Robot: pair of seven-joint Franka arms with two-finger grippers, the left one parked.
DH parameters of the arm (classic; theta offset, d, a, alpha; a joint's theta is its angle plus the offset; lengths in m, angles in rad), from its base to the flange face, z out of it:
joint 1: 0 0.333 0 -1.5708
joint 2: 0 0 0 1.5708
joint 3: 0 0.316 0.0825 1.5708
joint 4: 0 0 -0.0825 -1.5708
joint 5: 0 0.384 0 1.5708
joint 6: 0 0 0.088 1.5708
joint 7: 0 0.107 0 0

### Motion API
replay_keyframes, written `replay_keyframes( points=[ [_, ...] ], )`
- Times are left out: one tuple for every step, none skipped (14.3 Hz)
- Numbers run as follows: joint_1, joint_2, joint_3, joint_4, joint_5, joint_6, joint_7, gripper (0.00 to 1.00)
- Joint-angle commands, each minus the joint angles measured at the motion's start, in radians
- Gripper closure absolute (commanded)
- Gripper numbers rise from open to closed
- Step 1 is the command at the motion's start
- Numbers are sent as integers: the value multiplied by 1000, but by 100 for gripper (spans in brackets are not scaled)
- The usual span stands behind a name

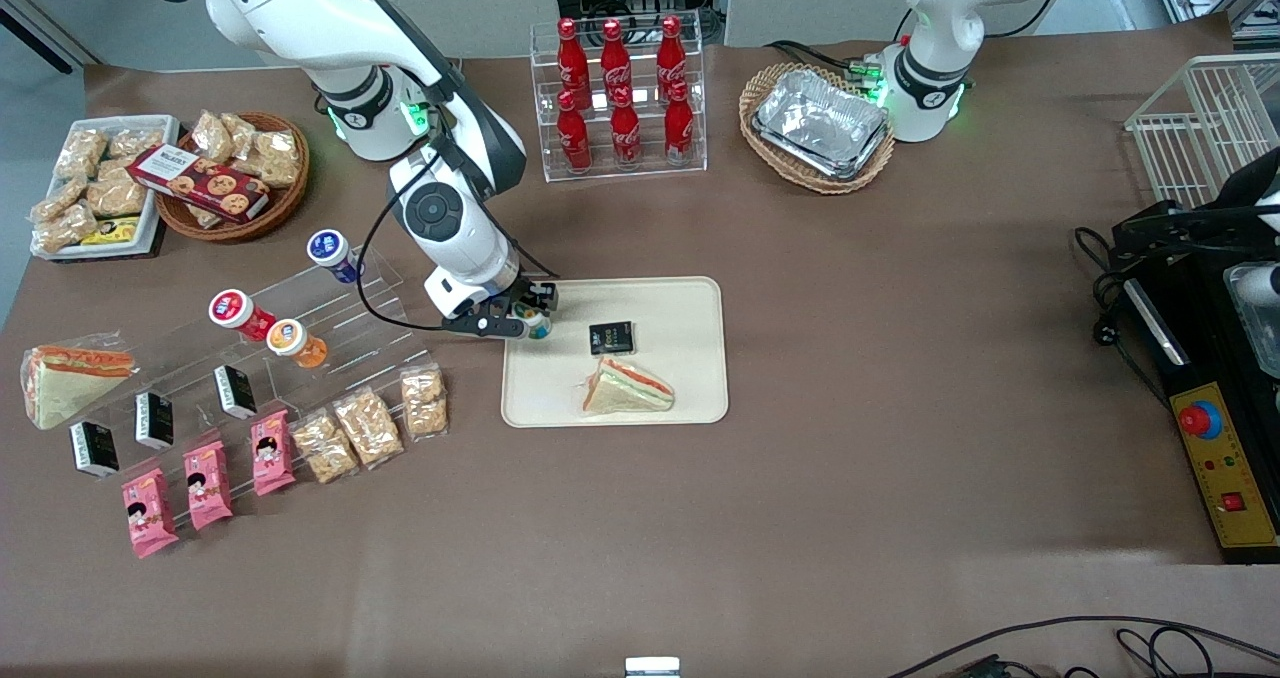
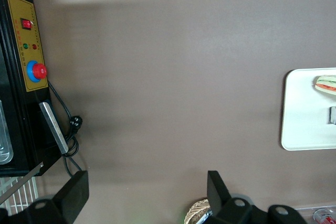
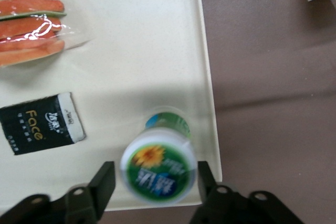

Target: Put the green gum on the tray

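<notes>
The gripper (image 3: 156, 182) hangs over the tray (image 3: 157, 51) near its rim. Its jaws stand on both sides of the green gum (image 3: 158, 166), opening to let it go.

Matt, faintly speckled cream plastic tray (image 3: 157, 40) on a matt brown table covering (image 3: 273, 77). Small green gum bottle (image 3: 160, 166): glossy printed lid and label, between the matt black fingers of the gripper (image 3: 156, 183), at the rim. Clear glossy film wraps the triangular sandwich (image 3: 31, 30); at its 12 o'clock, a matt black paper-like packet (image 3: 41, 123).
</notes>
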Motion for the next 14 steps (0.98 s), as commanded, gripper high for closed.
replay_keyframes(
  points=[
    [14, 4, -6, 13, -15, 16, 35, 1],
    [11, 3, -6, 15, -16, 13, 35, 1],
    [7, -6, -6, 18, -16, 8, 30, 1],
    [2, -23, -9, 24, -16, -1, 27, 1],
    [-1, -46, -13, 27, -16, -16, 24, 1],
    [-5, -72, -18, 41, -18, -43, 18, 1],
    [-19, -91, -26, 73, -32, -97, 12, 1],
    [-31, -107, -29, 114, -59, -170, 5, 1],
    [-51, -121, -29, 170, -85, -253, -7, 1],
    [-71, -129, -29, 226, -91, -334, -25, 1],
    [-85, -144, -30, 267, -91, -399, -65, 1],
    [-108, -161, -46, 303, -90, -439, -118, 1],
    [-119, -184, -70, 326, -88, -479, -161, 1],
    [-119, -210, -101, 346, -87, -523, -198, 1]
  ],
)
